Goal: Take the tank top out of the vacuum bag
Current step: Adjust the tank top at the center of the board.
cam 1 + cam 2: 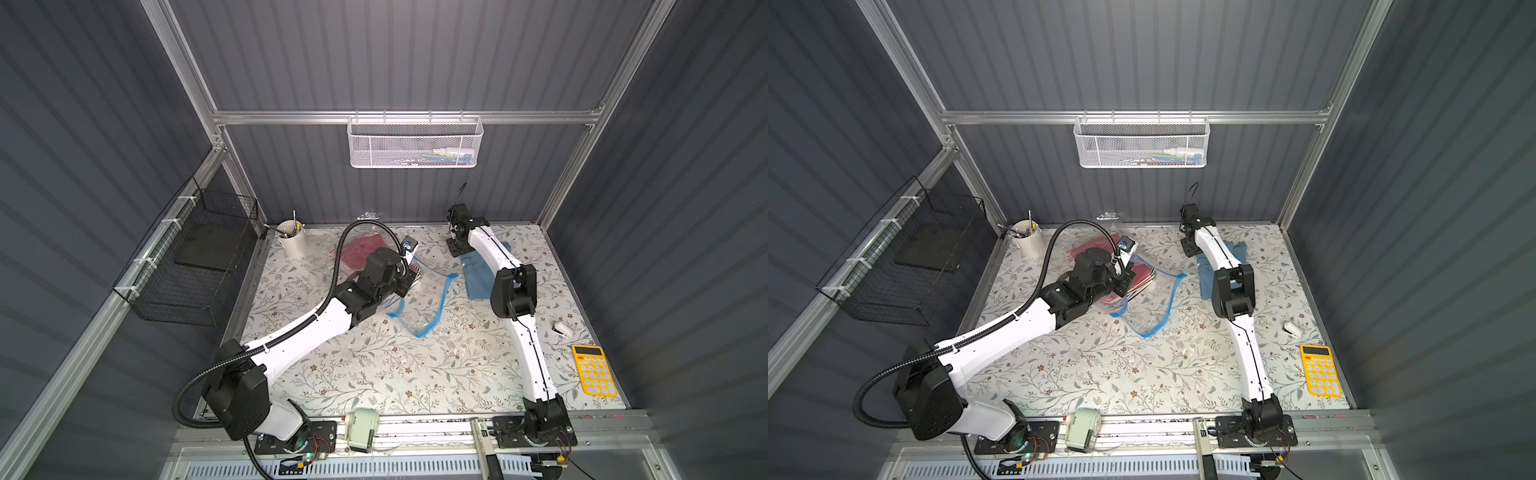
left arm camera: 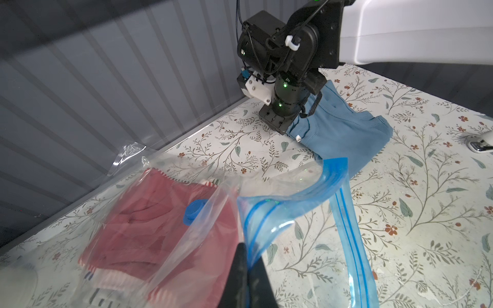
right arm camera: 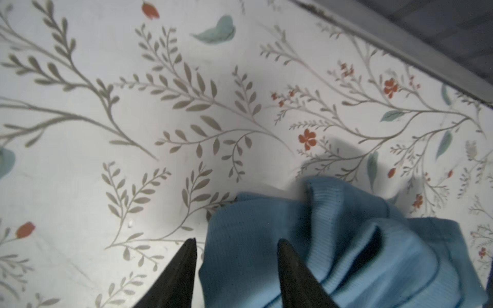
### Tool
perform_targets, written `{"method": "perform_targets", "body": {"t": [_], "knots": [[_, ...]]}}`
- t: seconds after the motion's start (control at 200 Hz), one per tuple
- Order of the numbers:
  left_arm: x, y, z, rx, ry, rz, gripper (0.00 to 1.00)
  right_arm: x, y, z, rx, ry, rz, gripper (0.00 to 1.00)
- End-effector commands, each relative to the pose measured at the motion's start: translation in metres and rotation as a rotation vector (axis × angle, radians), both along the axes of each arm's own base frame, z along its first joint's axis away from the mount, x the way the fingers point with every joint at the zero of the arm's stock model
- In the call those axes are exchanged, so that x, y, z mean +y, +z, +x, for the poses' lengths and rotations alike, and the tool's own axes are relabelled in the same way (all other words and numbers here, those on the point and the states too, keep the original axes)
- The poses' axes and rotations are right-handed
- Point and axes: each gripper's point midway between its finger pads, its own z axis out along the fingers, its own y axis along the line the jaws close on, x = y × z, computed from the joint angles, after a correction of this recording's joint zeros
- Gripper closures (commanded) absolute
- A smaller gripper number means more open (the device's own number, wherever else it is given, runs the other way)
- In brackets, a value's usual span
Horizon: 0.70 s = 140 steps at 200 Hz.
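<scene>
The limp tank top [image 3: 320,226] is judged best taken at the ribbed edge between the right gripper's [image 3: 236,242] spread fingers, the slippery vacuum bag [image 2: 282,208] being pinched by the left gripper [image 2: 249,257].

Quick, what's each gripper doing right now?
Left gripper: shut on the vacuum bag.
Right gripper: open, fingertips straddling the edge of the blue garment.

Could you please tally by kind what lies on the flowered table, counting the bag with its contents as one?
Vacuum bag: 1
Blue top: 1
Calculator: 1
Cup of tools: 1
Small white object: 1
Total: 5
</scene>
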Motion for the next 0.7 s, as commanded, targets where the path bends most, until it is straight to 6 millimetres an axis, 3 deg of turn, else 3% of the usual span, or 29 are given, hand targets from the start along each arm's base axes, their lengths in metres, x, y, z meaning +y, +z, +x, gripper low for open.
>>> {"method": "perform_targets", "body": {"t": [0.0,0.095,0.19,0.3,0.395,0.695], "knots": [[0.002,0.0,0.005,0.004,0.016,0.01,1.0,-0.001,-0.005,-0.009,0.045,0.024,-0.02,0.5],[0.002,0.0,0.005,0.004,0.014,0.008,1.0,-0.005,-0.011,-0.011,0.057,0.023,-0.046,0.57],[0.001,0.001,0.004,0.006,0.009,0.001,1.0,-0.009,-0.016,-0.011,0.061,0.02,-0.073,0.82],[0.0,0.004,0.003,0.006,0.002,-0.009,1.0,-0.012,-0.011,-0.007,0.038,0.008,-0.088,1.0],[0.0,0.001,0.003,0.009,0.005,-0.003,1.0,-0.013,0.004,0.0,-0.018,-0.014,-0.079,1.0],[-0.001,-0.006,0.006,0.015,0.009,0.021,1.0,-0.02,0.087,0.024,-0.346,-0.184,0.05,1.0]]}}
